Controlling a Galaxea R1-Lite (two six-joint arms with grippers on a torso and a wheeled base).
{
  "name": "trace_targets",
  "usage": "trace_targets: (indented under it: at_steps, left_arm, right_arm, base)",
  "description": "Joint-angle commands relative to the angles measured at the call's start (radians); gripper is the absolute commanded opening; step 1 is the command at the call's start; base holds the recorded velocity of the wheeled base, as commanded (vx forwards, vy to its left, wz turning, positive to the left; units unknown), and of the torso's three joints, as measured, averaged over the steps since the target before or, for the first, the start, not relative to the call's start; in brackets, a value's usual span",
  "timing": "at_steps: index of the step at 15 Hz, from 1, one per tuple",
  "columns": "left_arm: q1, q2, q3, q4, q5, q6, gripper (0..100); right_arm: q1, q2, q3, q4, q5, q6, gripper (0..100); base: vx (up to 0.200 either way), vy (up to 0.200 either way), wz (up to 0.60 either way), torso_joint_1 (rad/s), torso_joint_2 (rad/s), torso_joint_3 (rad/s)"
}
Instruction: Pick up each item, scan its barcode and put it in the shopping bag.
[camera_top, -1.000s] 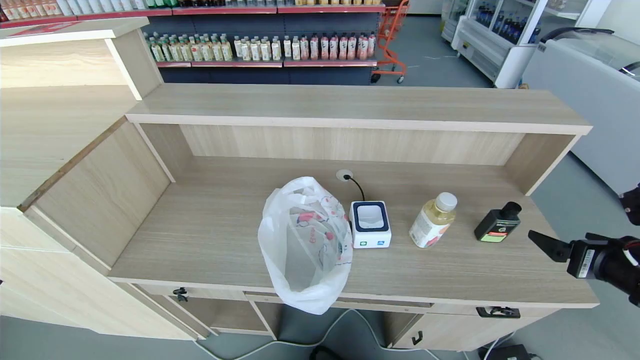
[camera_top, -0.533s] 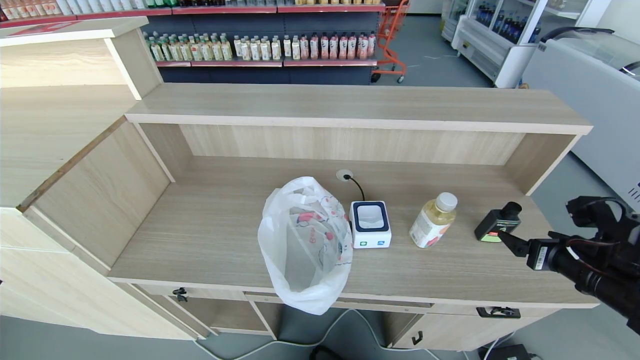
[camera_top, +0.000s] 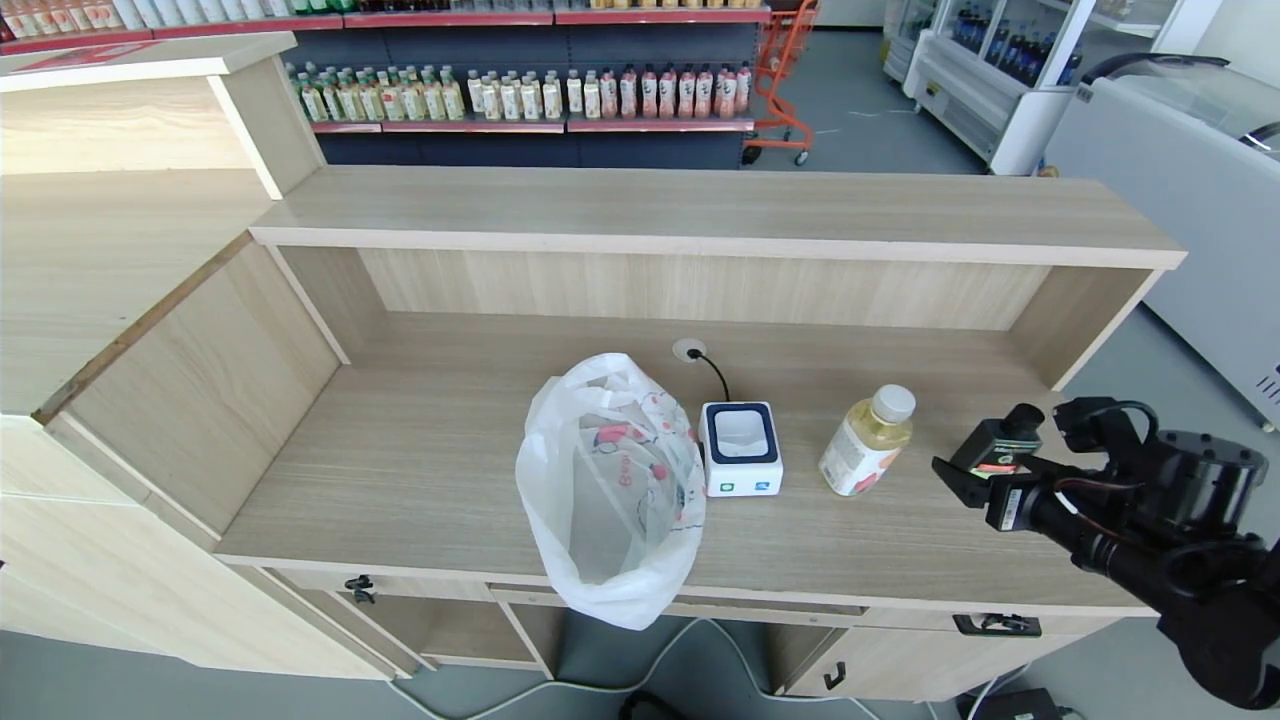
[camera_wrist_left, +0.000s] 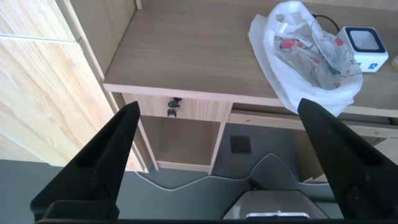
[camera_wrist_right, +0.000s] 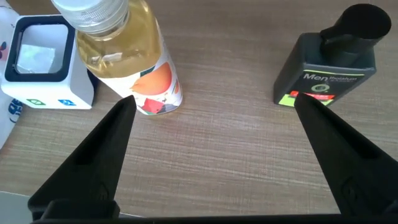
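A white plastic shopping bag (camera_top: 610, 490) stands open at the counter's front edge, also in the left wrist view (camera_wrist_left: 311, 53). Right of it sits a white barcode scanner (camera_top: 741, 448) (camera_wrist_right: 40, 62). Further right stand a yellow drink bottle (camera_top: 866, 441) (camera_wrist_right: 134, 56) and a black bottle (camera_top: 995, 445) (camera_wrist_right: 329, 59). My right gripper (camera_top: 960, 478) (camera_wrist_right: 212, 106) hovers open over the counter, just in front of the two bottles and touching neither. My left gripper (camera_wrist_left: 217, 109) is open and holds nothing, high in front of the counter, left of the bag.
The wooden counter (camera_top: 420, 470) has a raised back wall and top shelf (camera_top: 700, 215) and side walls. A black cable (camera_top: 712, 375) runs from the scanner to a hole at the back. Drawers with handles (camera_wrist_left: 174, 107) sit under the front edge.
My right arm has swung in from the right edge, leftward over the counter, and its gripper now stands in front of the black bottle. The bag, scanner and bottles have not moved.
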Motion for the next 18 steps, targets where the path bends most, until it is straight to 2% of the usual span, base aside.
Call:
trace_targets:
  at_steps: [1, 7, 15, 18]
  left_arm:
    - [0.0, 0.0, 0.0, 0.0, 0.0, 0.0, 100]
    - [0.0, 0.0, 0.0, 0.0, 0.0, 0.0, 100]
    - [0.0, 0.0, 0.0, 0.0, 0.0, 0.0, 100]
    - [0.0, 0.0, 0.0, 0.0, -0.001, 0.0, 100]
  right_arm:
    - [0.02, 0.056, -0.024, -0.021, 0.015, 0.001, 100]
    - [0.052, 0.135, -0.122, -0.03, 0.026, -0.013, 100]
    - [0.1, 0.194, -0.174, -0.055, 0.026, -0.019, 100]
    - [0.104, 0.225, -0.248, -0.056, 0.024, -0.042, 100]
  base:
    - [0.0, 0.0, 0.0, 0.0, 0.0, 0.0]
    - [0.0, 0.0, 0.0, 0.0, 0.0, 0.0]
    - [0.0, 0.0, 0.0, 0.0, 0.0, 0.0]
    - [0.0, 0.0, 0.0, 0.0, 0.0, 0.0]
